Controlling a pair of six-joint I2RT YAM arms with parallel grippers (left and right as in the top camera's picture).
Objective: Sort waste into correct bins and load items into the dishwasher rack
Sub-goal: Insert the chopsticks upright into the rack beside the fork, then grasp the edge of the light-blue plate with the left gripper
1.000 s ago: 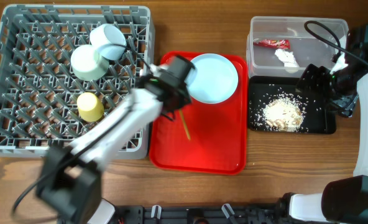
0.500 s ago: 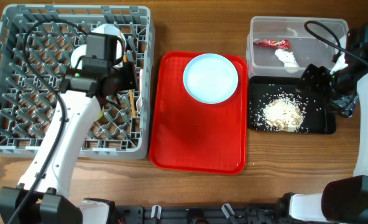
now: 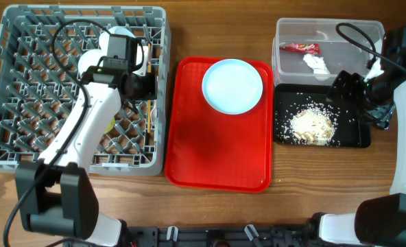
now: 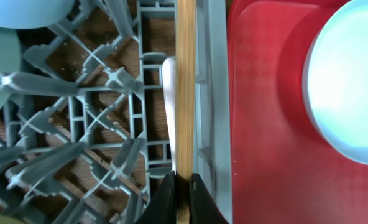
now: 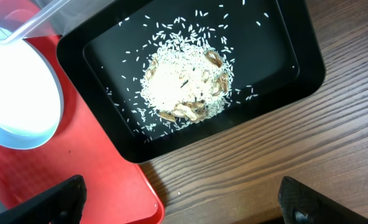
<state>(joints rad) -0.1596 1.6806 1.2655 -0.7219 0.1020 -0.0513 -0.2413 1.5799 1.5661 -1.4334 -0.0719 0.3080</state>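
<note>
The left pincer (image 4: 183, 199) pinches the chopsticks (image 4: 185, 81) above the right wall of the rack (image 3: 79, 167), beside the white fork (image 4: 169, 106). The right pincer (image 5: 181, 200) hangs spread near the black tray (image 5: 299, 56) of rice crumbs (image 5: 178, 84).

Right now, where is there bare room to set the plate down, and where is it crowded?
Free: the red tray below the plate, and the dishwasher rack's left half. Crowded: the rack's upper right, where the bowls and the left end effector holding chopsticks gather; the black tray is covered in rice.
</note>
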